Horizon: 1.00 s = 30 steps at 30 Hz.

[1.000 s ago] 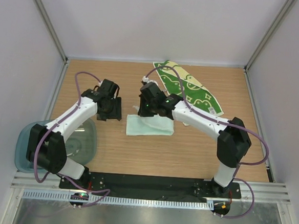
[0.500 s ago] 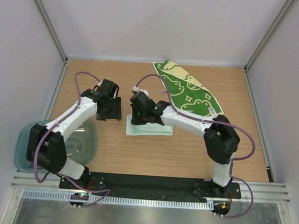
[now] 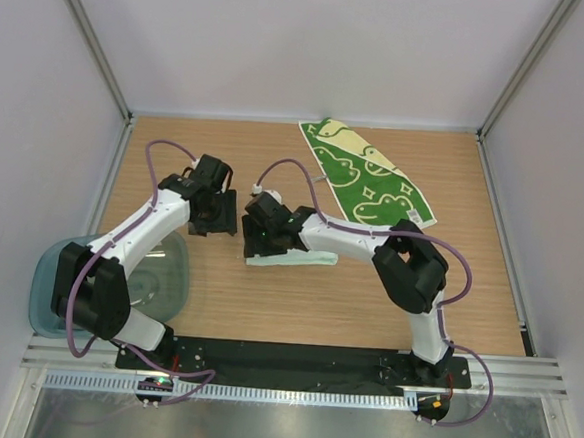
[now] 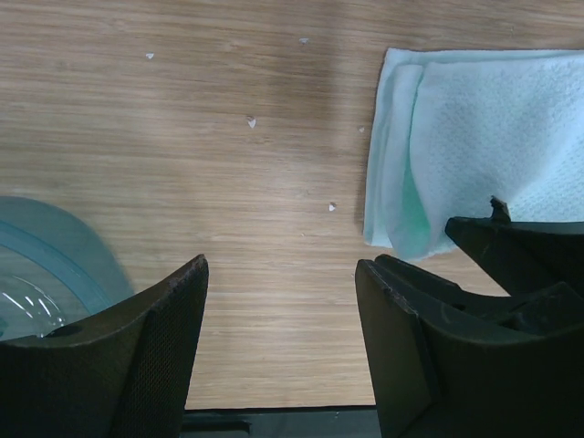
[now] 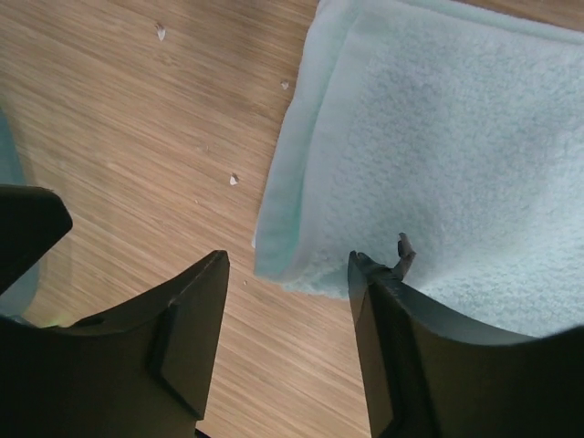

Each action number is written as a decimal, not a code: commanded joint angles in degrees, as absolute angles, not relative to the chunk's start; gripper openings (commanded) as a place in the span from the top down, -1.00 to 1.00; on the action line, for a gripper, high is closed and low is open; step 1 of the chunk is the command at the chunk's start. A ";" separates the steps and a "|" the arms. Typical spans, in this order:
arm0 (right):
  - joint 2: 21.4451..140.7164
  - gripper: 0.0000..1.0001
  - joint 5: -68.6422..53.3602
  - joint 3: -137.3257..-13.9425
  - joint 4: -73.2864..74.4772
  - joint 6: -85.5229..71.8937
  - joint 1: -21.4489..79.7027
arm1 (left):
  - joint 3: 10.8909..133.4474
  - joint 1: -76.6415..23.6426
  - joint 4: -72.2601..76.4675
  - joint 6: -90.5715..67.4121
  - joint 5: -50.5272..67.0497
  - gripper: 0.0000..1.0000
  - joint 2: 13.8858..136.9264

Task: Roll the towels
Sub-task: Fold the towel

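Observation:
The pale mint-blue towel (image 3: 304, 259) lies folded in layers on the wooden table, its left end under my right gripper (image 3: 259, 243). In the right wrist view that gripper (image 5: 287, 265) stands open over the towel's (image 5: 438, 137) left corner, with nothing gripped. My left gripper (image 3: 215, 214) hovers just left of the towel, open and empty (image 4: 281, 274), with bare wood between its fingers. The towel (image 4: 493, 128) shows at the upper right of the left wrist view. The green patterned towel (image 3: 370, 179) lies flat at the back right, apart from both grippers.
A translucent teal-grey bin (image 3: 117, 277) sits at the table's left near edge beside the left arm, and its rim (image 4: 36, 265) shows in the left wrist view. Grey walls close in three sides of the table. Small crumbs (image 4: 251, 121) dot the wood.
My right gripper has moved left along the mint towel to its left end and gone from shut to open. The towel keeps about the same folded shape. The left arm has stayed put.

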<state>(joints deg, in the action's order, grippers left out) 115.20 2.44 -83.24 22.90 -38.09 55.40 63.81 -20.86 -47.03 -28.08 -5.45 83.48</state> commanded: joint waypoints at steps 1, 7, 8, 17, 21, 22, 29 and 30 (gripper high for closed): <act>111.63 -0.26 3.69 -84.81 21.53 -38.23 55.72 | 63.46 -20.39 -46.41 -28.21 -6.50 -0.33 82.88; 103.20 -0.49 4.04 -83.15 23.55 -37.79 54.50 | 64.16 -20.48 -46.23 -28.04 -6.50 -0.31 83.67; 101.79 -0.50 3.87 -82.36 23.64 -37.88 54.14 | 64.68 -20.48 -46.23 -28.12 -6.42 -0.29 83.67; 91.50 0.28 -7.28 -66.02 16.45 -41.40 38.70 | 71.27 -27.83 -44.83 -30.93 -0.44 -0.20 88.66; 93.60 0.56 -11.95 -62.59 14.50 -40.35 34.11 | 71.81 -31.19 -40.28 -35.41 5.26 -0.17 93.58; 94.04 0.58 -12.74 -62.23 14.68 -39.82 33.67 | 70.85 -31.38 -39.12 -36.38 6.32 -0.16 94.56; 95.98 0.64 -15.47 -53.46 13.18 -39.12 27.26 | 67.42 -31.82 -34.98 -39.46 5.46 -0.12 100.63; 95.89 0.63 -15.47 -52.74 13.36 -38.76 26.64 | 67.15 -31.82 -35.15 -39.46 4.93 -0.12 100.98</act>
